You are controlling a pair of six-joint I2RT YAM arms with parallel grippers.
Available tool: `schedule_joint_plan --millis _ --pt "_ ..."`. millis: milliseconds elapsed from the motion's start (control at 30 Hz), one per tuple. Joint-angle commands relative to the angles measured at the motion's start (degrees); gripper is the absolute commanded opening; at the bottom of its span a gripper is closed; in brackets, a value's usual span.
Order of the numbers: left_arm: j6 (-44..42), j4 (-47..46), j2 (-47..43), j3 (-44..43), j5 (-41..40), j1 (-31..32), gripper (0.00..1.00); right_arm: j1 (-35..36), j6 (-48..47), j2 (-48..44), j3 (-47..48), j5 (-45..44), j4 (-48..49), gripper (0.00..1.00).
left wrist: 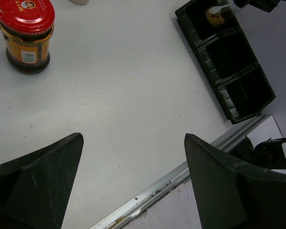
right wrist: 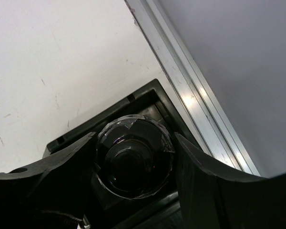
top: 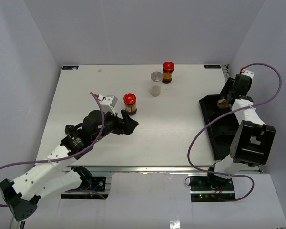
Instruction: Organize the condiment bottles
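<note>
The white table (top: pixel 86 95) has bare room across its middle and lower left. The long black tray (top: pixel 218 133) lies along the right side of the frame, and its far end sits just beside the aluminium edge rail (right wrist: pixel 195 95) and close to the side wall, so there is little slack there.

By my reading the task is about a quarter done. The right gripper (top: pixel 223 101) is at the tray's far compartment, its fingers clamped on either side of the black-capped bottle (right wrist: pixel 133 160). The wrist view is too tight to tell whether the bottle's base rests on the compartment floor. The nearer compartments look unfilled.

The left gripper (top: pixel 128 125) is at centre-left, fingers wide apart and holding nothing, just below the nearer red-capped bottle (top: pixel 129 104).

The clear silver-lidded bottle (top: pixel 156 84) and the farther red-capped bottle (top: pixel 168 72) stand side by side at upper centre, well apart from the tray. These three remain to be moved.
</note>
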State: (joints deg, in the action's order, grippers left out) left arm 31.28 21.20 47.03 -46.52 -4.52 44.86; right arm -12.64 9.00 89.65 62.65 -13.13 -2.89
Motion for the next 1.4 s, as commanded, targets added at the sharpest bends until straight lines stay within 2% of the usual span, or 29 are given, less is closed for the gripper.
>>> schedule_joint_plan --millis 0,267,400,500,600,667,867,1200,1367 --pt "-0.7 -1.0 -0.7 -1.5 -0.7 0.1 0.98 -0.2 0.8 -0.1 -1.3 -0.3 9.8 0.08" --pt "-1.2 -0.2 -0.3 -2.6 -1.0 0.1 0.98 -0.2 -1.0 2.2 -3.2 -1.6 13.2 0.18" --pt "-1.5 0.5 -0.7 -3.0 -1.4 0.1 0.98 -0.2 -0.7 2.9 -4.5 -1.2 14.0 0.3" --pt "-1.4 0.8 -1.2 -2.9 -1.9 0.1 0.98 -0.2 -0.4 3.2 -4.9 -1.8 14.0 0.44" --pt "-1.2 1.2 -1.8 -2.8 -2.1 0.1 0.98 -0.2 -0.3 3.5 -4.7 -1.4 13.4 0.78" --pt "-1.2 1.3 -2.3 -2.7 -2.2 0.1 0.98 -0.2 0.0 3.7 -4.2 -0.9 12.6 0.9" --pt "-1.1 2.7 -3.7 -3.0 -2.6 0.1 0.98 -0.2 0.5 3.0 -3.8 1.3 11.4 0.93" --pt "-1.5 3.4 -1.7 -4.1 -3.5 0.1 0.98 0.1 0.4 2.6 9.6 3.7 -8.7 0.98" --pt "-2.1 5.0 2.2 -5.6 -8.5 0.1 0.98 0.8 0.1 -0.2 12.0 8.7 -12.3 0.98"
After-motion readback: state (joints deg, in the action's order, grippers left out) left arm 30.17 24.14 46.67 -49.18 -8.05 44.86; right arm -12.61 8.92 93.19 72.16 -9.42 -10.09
